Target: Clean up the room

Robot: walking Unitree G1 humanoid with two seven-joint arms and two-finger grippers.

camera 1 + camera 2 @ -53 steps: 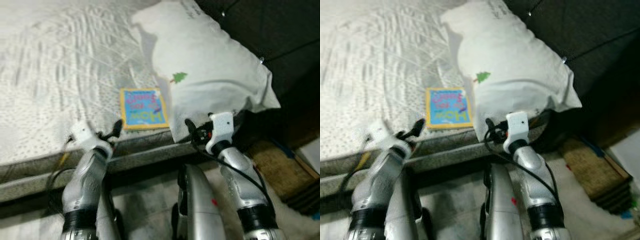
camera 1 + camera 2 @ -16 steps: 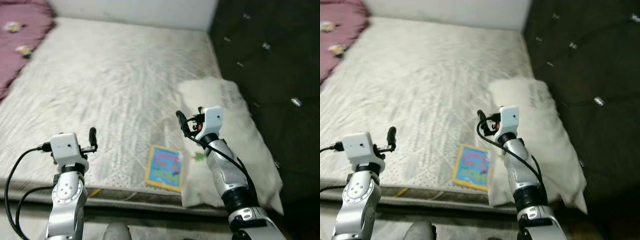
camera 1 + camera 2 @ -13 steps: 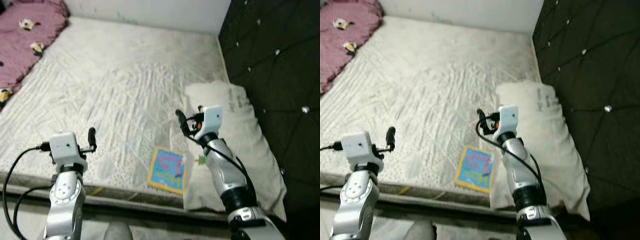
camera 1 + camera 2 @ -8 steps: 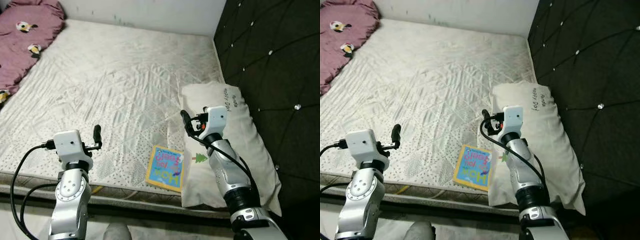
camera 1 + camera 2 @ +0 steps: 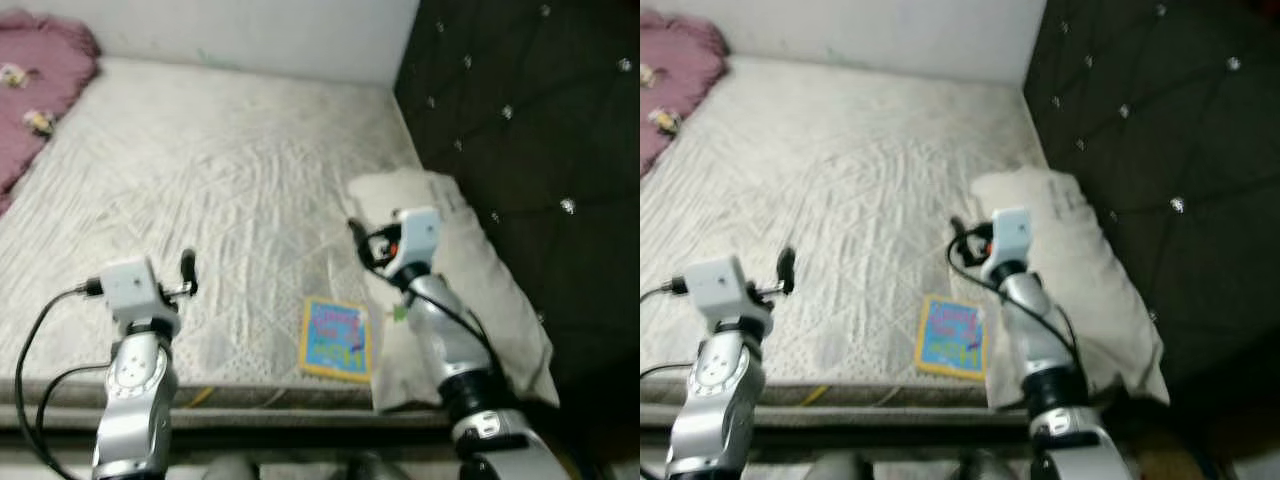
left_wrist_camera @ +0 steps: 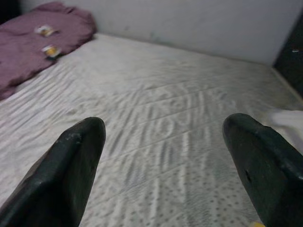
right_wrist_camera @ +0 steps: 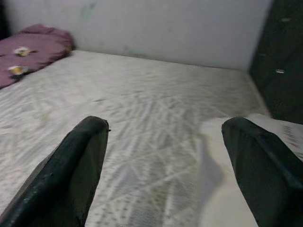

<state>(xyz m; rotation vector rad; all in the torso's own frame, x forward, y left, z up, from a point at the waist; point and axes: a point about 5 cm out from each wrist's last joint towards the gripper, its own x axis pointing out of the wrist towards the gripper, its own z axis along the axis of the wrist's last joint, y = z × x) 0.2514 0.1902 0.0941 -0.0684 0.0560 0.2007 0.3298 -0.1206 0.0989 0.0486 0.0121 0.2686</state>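
A wide bed with a pale quilted mattress [image 5: 230, 190] stretches ahead of the robot, its near edge running across the bottom of the head views. A flat, square children's book with a blue cover and yellow border [image 5: 336, 340] lies on the mattress close to that near edge, its right side touching or just beside a white rectangular pillow [image 5: 470, 290]. The pillow lies along the right side of the bed, against a dark tufted headboard with small shiny buttons [image 5: 520, 120]. A tiny green tree shape is printed on the pillow's near part, just beside the book. At the far left corner of the bed sits a crumpled purple blanket with small pale patches [image 5: 35, 70], and a plain white wall [image 5: 230, 35] rises behind the bed.

Both silver arms are raised over the near part of the bed. The left tool [image 6: 163, 156] hovers above the mattress to the left of the book, well apart from it, its two black fingers spread wide with nothing between them. The right tool [image 7: 170, 156] is held above the spot where the pillow's left edge meets the mattress, just beyond the book; its fingers are also spread wide and hold nothing. In the right wrist view the pillow's pale corner shows beside one finger [image 7: 258, 165].
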